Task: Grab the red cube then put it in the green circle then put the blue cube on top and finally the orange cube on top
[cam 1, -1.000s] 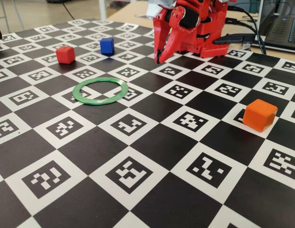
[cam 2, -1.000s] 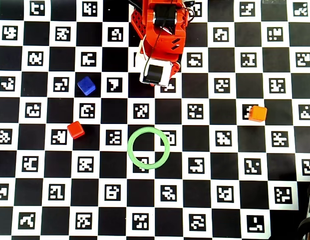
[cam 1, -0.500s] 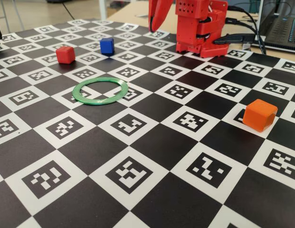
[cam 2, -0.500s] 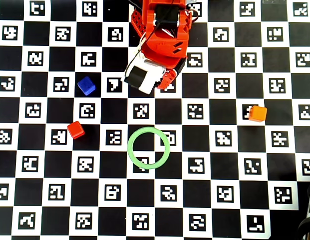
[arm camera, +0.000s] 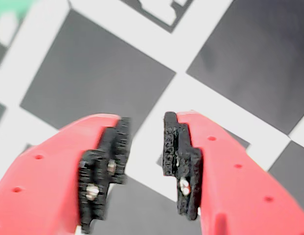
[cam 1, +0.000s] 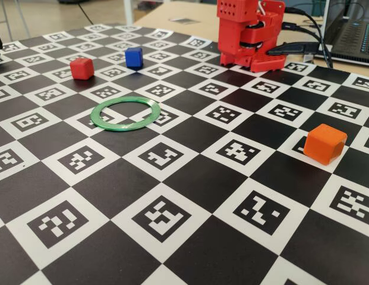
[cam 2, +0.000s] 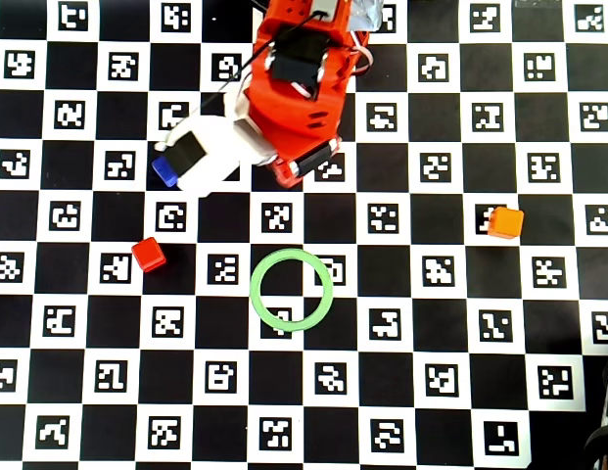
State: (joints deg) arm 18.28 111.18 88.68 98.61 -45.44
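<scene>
The red cube (cam 1: pixel 82 68) sits on the checkered mat at the far left, and it also shows in the overhead view (cam 2: pixel 149 255). The blue cube (cam 1: pixel 134 57) stands behind it, and from overhead (cam 2: pixel 164 173) it lies partly under the arm's white part. The green circle (cam 1: pixel 125 113) lies flat and empty mid-mat (cam 2: pixel 292 289). The orange cube (cam 1: pixel 325 143) is alone at the right (cam 2: pixel 505 222). My gripper (arm camera: pixel 147 147) is folded back at the arm's base (cam 1: pixel 251 59) (cam 2: pixel 305 168), far from all the cubes. Its jaws stand apart with nothing between them.
The mat (cam 1: pixel 172 237) is a black and white checkerboard of printed markers. A laptop (cam 1: pixel 353 35) and cables (cam 1: pixel 309 35) lie behind the arm at the back right. A blurred green patch (arm camera: pixel 10 7) shows in the wrist view's top left corner.
</scene>
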